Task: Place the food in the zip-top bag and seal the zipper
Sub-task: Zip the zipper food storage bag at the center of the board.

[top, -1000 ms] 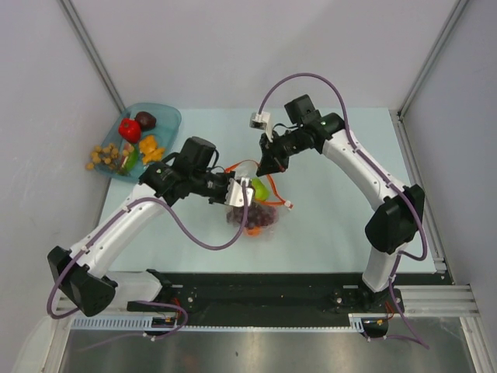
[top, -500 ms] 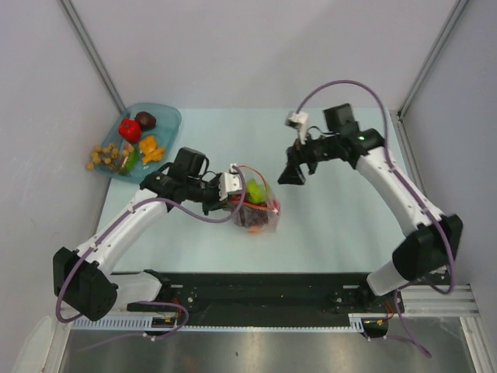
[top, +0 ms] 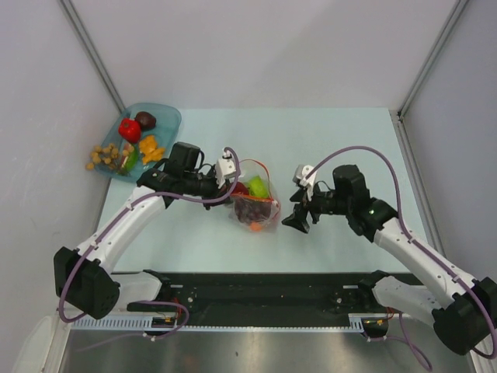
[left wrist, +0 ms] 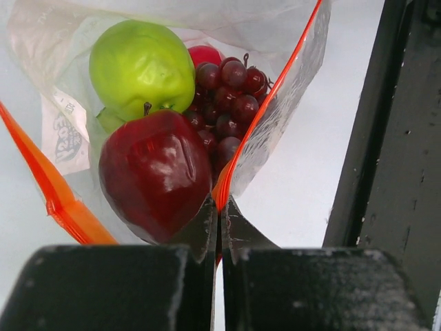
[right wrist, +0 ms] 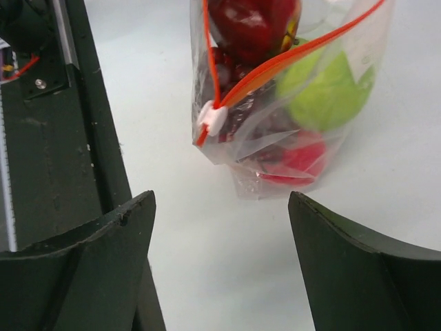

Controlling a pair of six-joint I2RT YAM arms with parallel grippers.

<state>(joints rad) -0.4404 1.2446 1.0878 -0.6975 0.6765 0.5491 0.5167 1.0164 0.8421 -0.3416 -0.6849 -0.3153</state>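
Food point(left wrist: 141, 65) is in the zip-top bag point(top: 255, 208) mid-worktop point(top: 342, 148), so it's sealing time. The left gripper point(left wrist: 219, 227) pinches one end of the zipper point(right wrist: 275, 62), and the right gripper point(top: 296, 208) is spread wide, facing the bag. Next, I'd say, it must nip the white slider point(right wrist: 210, 117) and draw it along.

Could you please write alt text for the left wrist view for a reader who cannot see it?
The left gripper is shut on the zipper of the clear zip-top bag, which holds a red apple, a green apple and a grape bunch.
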